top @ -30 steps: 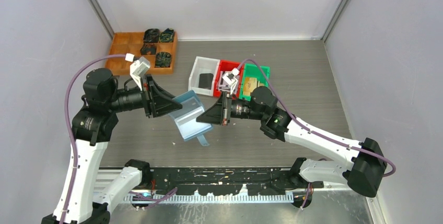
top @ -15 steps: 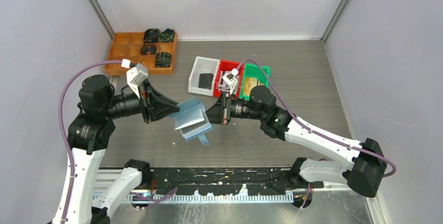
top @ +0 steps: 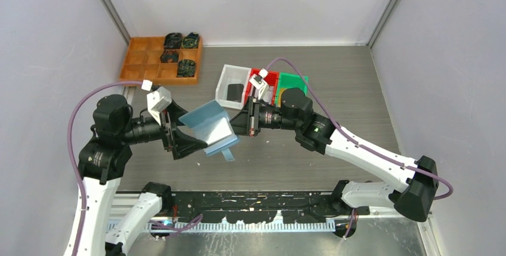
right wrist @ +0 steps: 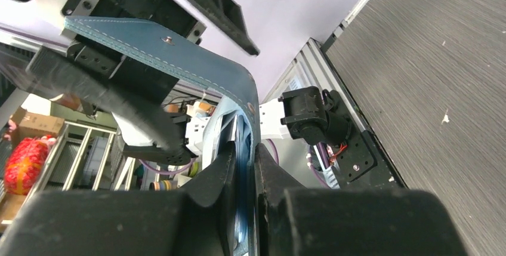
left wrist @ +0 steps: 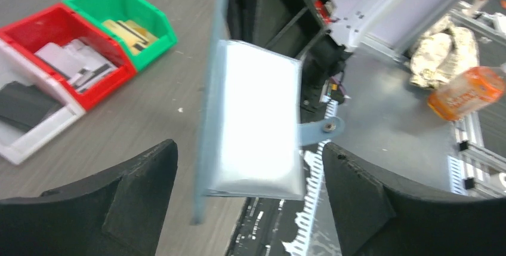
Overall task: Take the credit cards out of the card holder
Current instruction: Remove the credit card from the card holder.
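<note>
Your right fingers are clenched on the edge of the slate-blue card holder, which hangs unfolded above the tabletop, while your left fingers are spread wide around it and a gold credit card lies in the green bin.

The card holder hangs unfolded above the table, between the left gripper and the right gripper. Behind stand a white bin, red bin and green bin; a wooden tray sits back left.
</note>
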Controlling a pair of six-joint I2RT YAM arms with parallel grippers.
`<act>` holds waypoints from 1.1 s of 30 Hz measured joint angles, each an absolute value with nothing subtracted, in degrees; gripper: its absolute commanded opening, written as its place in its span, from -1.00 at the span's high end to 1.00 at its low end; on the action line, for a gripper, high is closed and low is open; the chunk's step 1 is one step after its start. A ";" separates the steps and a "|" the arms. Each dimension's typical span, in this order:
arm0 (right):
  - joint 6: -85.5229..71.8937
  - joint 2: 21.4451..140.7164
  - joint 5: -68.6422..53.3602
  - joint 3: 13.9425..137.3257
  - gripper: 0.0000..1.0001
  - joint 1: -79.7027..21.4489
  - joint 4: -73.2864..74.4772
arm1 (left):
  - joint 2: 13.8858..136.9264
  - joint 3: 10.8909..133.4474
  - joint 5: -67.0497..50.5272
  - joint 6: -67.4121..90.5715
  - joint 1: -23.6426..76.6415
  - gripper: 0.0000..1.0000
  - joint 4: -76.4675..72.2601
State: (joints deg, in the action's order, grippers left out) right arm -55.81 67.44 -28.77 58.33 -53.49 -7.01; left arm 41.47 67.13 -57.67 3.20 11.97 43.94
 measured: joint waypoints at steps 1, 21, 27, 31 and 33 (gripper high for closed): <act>-55.68 67.53 -28.51 58.76 0.98 -53.54 -5.98 | 41.17 67.16 -59.11 2.85 11.99 -0.89 44.21; -54.63 71.48 -26.85 63.66 0.99 -55.57 0.62 | 28.75 58.06 -53.21 -17.47 11.99 -0.79 44.86; -54.61 71.81 -26.65 64.10 0.98 -55.68 0.54 | 28.21 56.86 -48.97 -17.47 11.99 -0.74 41.63; -54.57 71.81 -26.63 64.10 0.98 -55.94 0.56 | 28.36 56.95 -49.30 -15.77 11.99 -0.74 40.82; -54.52 71.81 -26.63 64.10 0.98 -56.03 0.54 | 28.80 57.39 -50.15 -14.92 11.99 -0.74 41.01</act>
